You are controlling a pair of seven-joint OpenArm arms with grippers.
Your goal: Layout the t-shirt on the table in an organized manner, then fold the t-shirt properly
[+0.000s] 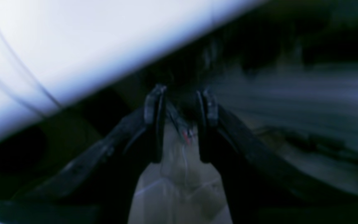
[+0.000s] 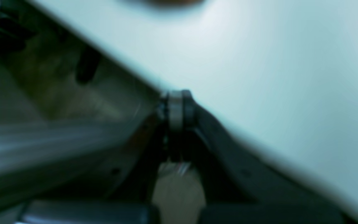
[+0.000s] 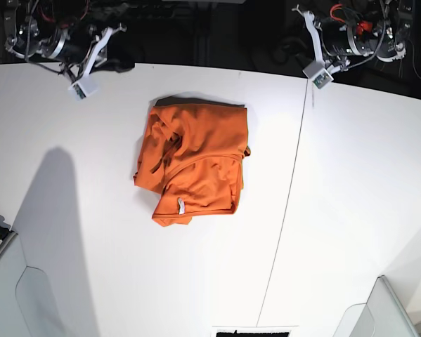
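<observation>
We see the t-shirt (image 3: 195,160) lying crumpled in a loose heap on the table (image 3: 351,210), a bit toward 11 o'clock from the centre of the base view, nothing touching it. Its small white tag (image 3: 181,206) shows near the hem at the heap's 6 o'clock edge. The thin dark seam (image 3: 284,210) runs just off the shirt's 3 o'clock side, not under it.

Both arms sit at the table's far edge, well apart from the shirt. Left gripper (image 1: 180,96): jaws parted with a clear gap, nothing between them, released. Right gripper (image 2: 179,107): fingers pressed together, clenched on nothing, hanging over the table edge. Both wrist views are heavily blurred, so we can't make out finer detail.
</observation>
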